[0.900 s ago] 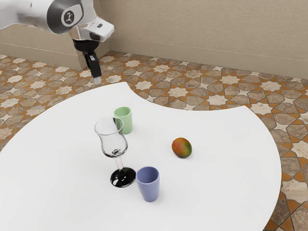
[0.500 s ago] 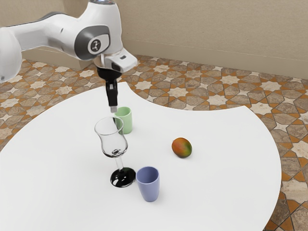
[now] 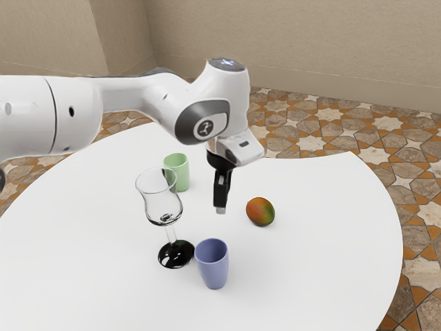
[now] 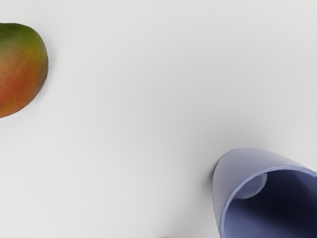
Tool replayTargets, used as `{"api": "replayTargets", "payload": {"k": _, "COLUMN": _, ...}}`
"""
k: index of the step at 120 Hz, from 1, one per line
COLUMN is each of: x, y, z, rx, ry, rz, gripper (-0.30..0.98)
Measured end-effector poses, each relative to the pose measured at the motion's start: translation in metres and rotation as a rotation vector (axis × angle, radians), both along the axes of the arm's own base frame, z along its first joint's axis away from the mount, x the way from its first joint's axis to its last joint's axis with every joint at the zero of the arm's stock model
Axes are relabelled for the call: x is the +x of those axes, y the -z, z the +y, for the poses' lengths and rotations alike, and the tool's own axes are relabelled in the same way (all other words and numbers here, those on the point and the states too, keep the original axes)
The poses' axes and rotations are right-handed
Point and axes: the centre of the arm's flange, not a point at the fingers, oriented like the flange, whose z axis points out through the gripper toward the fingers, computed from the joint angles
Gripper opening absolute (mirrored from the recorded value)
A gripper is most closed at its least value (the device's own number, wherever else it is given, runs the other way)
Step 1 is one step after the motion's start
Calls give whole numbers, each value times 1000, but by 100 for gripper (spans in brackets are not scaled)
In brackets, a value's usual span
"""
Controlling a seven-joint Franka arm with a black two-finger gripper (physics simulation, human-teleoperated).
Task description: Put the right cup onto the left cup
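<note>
Gripper: black, on the white arm [image 3: 158, 100]; the gripper [image 3: 220, 209] points down over the table, and whether it is open or closed cannot be told from these views.
Gripper contact: tip apart from the blue cup, the green cup and the mango.
Emblem: one pale round badge [image 3: 205, 128] with a dark figure, set in the arm's dark band; no wording legible.
Lit mark: small, bluish-white mark [image 3: 227, 63] on top of the arm; too small to read.
Blue cup: one cup [image 3: 214, 269], upright on the table, nearest the exterior view's camera; the wrist view looks into its open mouth.
Green cup: one cup [image 3: 182, 176], pale, upright on the table, well apart from the blue one, beyond the glass.
Stemmed glass: one clear glass [image 3: 164, 207], upright between the two cups; black foot [image 3: 176, 255] just beside the blue cup, contact uncertain.
Mango: one fruit [image 3: 260, 212], red-orange and green, resting toward the exterior view's right of both cups.
Table: white top [image 3: 317, 269], curved edge.
Floor: patterned tiles [image 3: 386, 124], stars in orange, brown and grey.
Wall: plain beige [image 3: 331, 48].
</note>
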Motion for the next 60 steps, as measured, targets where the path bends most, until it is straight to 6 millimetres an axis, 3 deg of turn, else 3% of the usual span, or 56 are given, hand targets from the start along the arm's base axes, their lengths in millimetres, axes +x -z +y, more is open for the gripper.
{"api": "replayTargets", "payload": {"k": 12, "x": -13, "y": 23, "z": -1, "rx": 7, "ry": 6, "rz": 33, "gripper": 69}}
{"api": "replayTargets", "payload": {"k": 30, "x": -28, "y": 52, "z": 12, "rx": 17, "ry": 0, "rz": 61, "gripper": 69}}
{"api": "replayTargets", "payload": {"k": 60, "x": -32, "y": 91, "z": 15, "rx": 25, "ry": 12, "rz": 78, "gripper": 69}}
